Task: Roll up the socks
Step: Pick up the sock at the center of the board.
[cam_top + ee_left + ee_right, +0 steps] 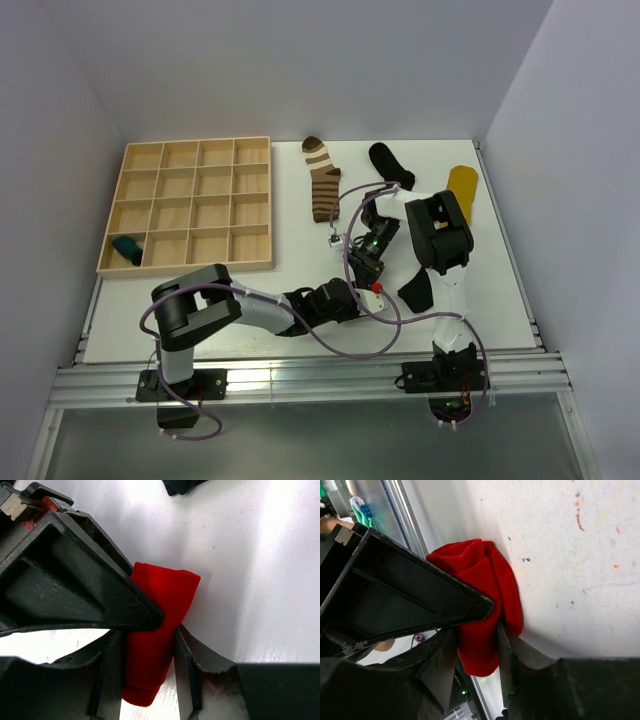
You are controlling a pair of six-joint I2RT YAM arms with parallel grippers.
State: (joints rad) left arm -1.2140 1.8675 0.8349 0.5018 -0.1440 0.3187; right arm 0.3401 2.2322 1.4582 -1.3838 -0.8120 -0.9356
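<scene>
Left claw pinches red rolled sock on white bench, jaws partly closed; right claw flanks same roll, touching both sides, can't tell if gripping.

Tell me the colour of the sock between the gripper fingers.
The sock is solid red, clearest in the left wrist view.

Left tool and right tool nose to nose, both jaws partway closed, left gripping, right letting go.
</scene>
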